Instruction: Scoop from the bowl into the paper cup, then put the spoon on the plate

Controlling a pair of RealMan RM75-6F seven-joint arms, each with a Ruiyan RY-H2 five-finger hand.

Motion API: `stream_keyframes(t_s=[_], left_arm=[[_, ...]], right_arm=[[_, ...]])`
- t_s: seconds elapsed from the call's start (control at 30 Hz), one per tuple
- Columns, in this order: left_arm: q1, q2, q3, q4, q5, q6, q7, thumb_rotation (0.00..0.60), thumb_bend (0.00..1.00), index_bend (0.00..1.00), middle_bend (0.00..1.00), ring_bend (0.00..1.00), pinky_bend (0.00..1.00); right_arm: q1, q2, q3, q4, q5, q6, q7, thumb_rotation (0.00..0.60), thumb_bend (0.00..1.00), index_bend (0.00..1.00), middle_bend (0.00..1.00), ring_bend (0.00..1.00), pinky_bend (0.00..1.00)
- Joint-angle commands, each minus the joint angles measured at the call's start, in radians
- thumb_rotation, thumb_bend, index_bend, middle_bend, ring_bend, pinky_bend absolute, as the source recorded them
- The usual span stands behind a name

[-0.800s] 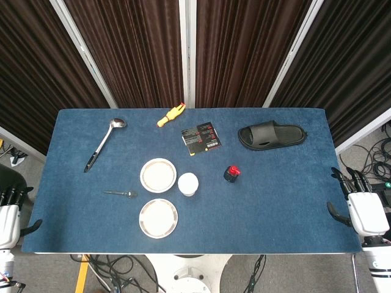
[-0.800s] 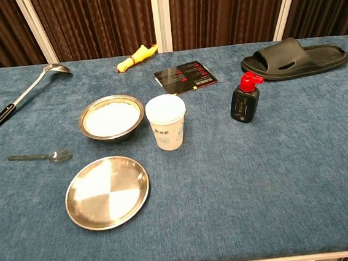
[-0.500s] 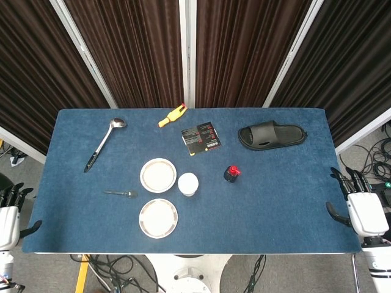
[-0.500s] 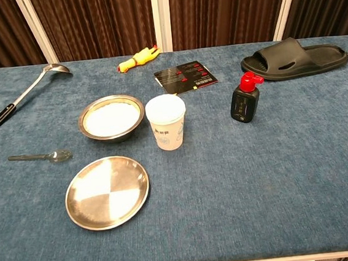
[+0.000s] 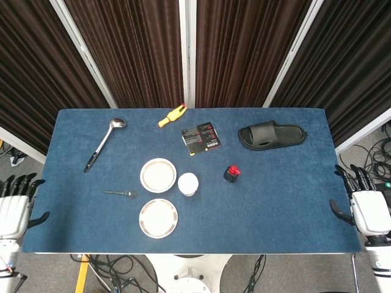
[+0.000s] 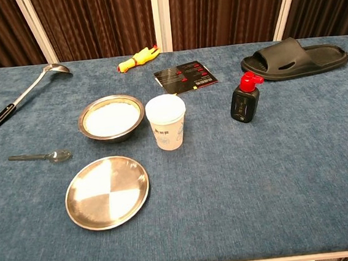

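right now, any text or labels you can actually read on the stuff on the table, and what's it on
No text can be read.
Paper cup: faint print on its side, too small and blurred.
Black card: red and white lines of print, too small.
Small black bottle with a red cap: a panel on its front, print illegible.
Bowl, plate, spoon, ladle, slipper, yellow toy: no markings visible.

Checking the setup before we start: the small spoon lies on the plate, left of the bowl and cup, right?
Not quite. The small spoon lies on the table cloth, beside the plate, not on it. The chest view shows it apart from the plate, left of the bowl and cup.
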Motion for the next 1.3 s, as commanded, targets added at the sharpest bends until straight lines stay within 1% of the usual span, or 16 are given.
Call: stream_keyframes(t_s=[0.03, 0.07, 0.1, 0.13, 0.2, 0.27, 0.3, 0.33, 0.37, 0.43, 0.53, 0.73, 0.87, 1.1, 1.3], left_arm=[[-0.105, -0.002, -0.037, 0.060, 0.001, -0.129, -0.054, 0.600, 0.16, 0.35, 0.35, 0.23, 0.23], [-0.129, -0.012, -0.043, 0.078, 0.000, -0.162, -0.070, 0.600, 0.17, 0.36, 0.37, 0.25, 0.30], [-0.162, -0.023, -0.049, 0.099, -0.005, -0.212, -0.101, 0.600, 0.18, 0.37, 0.39, 0.27, 0.35], [-0.187, -0.031, -0.052, 0.113, -0.012, -0.255, -0.123, 0.600, 0.20, 0.39, 0.42, 0.31, 0.44], [-0.246, -0.050, -0.056, 0.143, -0.027, -0.353, -0.166, 0.600, 0.25, 0.44, 0.50, 0.42, 0.59], [-0.289, -0.074, -0.059, 0.171, -0.035, -0.419, -0.190, 0.600, 0.30, 0.48, 0.61, 0.55, 0.75], [-0.314, -0.093, -0.059, 0.190, -0.040, -0.454, -0.200, 0.600, 0.31, 0.49, 0.65, 0.59, 0.80], [-0.331, -0.106, -0.058, 0.203, -0.042, -0.478, -0.205, 0.600, 0.33, 0.50, 0.71, 0.67, 0.87], [-0.345, -0.121, -0.057, 0.217, -0.046, -0.498, -0.208, 0.600, 0.34, 0.51, 0.76, 0.71, 0.91], [-0.371, -0.152, -0.050, 0.242, -0.055, -0.535, -0.207, 0.600, 0.35, 0.52, 0.81, 0.78, 0.96], [-0.392, -0.196, -0.042, 0.269, -0.073, -0.563, -0.204, 0.600, 0.36, 0.53, 0.86, 0.83, 1.00], [-0.416, -0.268, -0.032, 0.315, -0.130, -0.608, -0.194, 0.600, 0.36, 0.54, 0.91, 0.89, 1.00], [-0.423, -0.306, -0.030, 0.337, -0.183, -0.630, -0.176, 0.600, 0.36, 0.54, 0.93, 0.91, 1.00], [-0.422, -0.351, -0.021, 0.360, -0.272, -0.635, -0.103, 0.600, 0.33, 0.54, 0.94, 0.91, 1.00], [-0.435, -0.376, -0.028, 0.380, -0.319, -0.642, -0.072, 0.600, 0.35, 0.54, 0.94, 0.91, 1.00]], right_arm=[[0.004, 0.000, 0.003, 0.002, 0.002, -0.003, 0.001, 0.600, 0.27, 0.07, 0.21, 0.00, 0.07], [0.005, 0.000, 0.003, 0.003, 0.002, -0.004, 0.001, 0.600, 0.27, 0.07, 0.21, 0.00, 0.07], [0.006, -0.001, 0.004, 0.004, 0.003, -0.006, 0.002, 0.600, 0.27, 0.07, 0.21, 0.00, 0.07], [0.007, 0.000, 0.004, 0.005, 0.004, -0.007, 0.002, 0.600, 0.27, 0.07, 0.21, 0.00, 0.07], [0.008, 0.000, 0.003, 0.006, 0.005, -0.010, 0.003, 0.600, 0.27, 0.07, 0.21, 0.00, 0.07], [0.009, 0.000, 0.004, 0.008, 0.006, -0.012, 0.004, 0.600, 0.27, 0.07, 0.21, 0.00, 0.07], [0.009, 0.000, 0.004, 0.008, 0.007, -0.013, 0.003, 0.600, 0.27, 0.07, 0.21, 0.00, 0.07], [0.010, 0.000, 0.004, 0.008, 0.008, -0.014, 0.003, 0.600, 0.27, 0.07, 0.21, 0.00, 0.07], [0.010, 0.001, 0.003, 0.008, 0.008, -0.015, 0.003, 0.600, 0.27, 0.07, 0.21, 0.00, 0.07], [0.010, 0.002, 0.002, 0.008, 0.010, -0.017, 0.002, 0.600, 0.27, 0.07, 0.21, 0.00, 0.07], [0.011, 0.002, 0.001, 0.009, 0.015, -0.025, 0.002, 0.600, 0.27, 0.07, 0.21, 0.00, 0.07], [0.018, -0.002, -0.002, 0.010, 0.016, -0.040, 0.001, 0.600, 0.27, 0.07, 0.21, 0.00, 0.07], [0.019, -0.003, -0.003, 0.009, 0.018, -0.044, 0.001, 0.600, 0.27, 0.07, 0.21, 0.00, 0.07], [0.018, -0.001, -0.006, 0.006, 0.021, -0.047, -0.001, 0.600, 0.27, 0.07, 0.22, 0.00, 0.07], [0.017, -0.001, -0.007, 0.004, 0.021, -0.045, -0.002, 0.600, 0.27, 0.07, 0.22, 0.00, 0.07]])
